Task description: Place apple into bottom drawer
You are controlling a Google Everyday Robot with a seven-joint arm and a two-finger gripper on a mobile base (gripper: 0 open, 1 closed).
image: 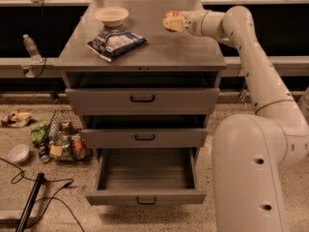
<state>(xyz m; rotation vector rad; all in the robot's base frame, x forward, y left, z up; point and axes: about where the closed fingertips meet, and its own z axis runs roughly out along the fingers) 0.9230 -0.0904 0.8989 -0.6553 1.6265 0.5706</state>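
Observation:
My gripper (173,23) is over the right rear of the grey cabinet's top (159,52). It is shut on the apple (170,15), whose red and yellowish skin shows between the cream fingers (177,25); the apple sits just above the top. The bottom drawer (145,197) is pulled far out near the floor, and its inside looks empty. My arm reaches in from the right.
A cream bowl (111,16) and a blue-and-white snack bag (116,42) lie on the cabinet top. The top drawer (142,99) and middle drawer (145,137) stand slightly open. A wire basket of items (63,141), cables and a water bottle (30,47) are at the left.

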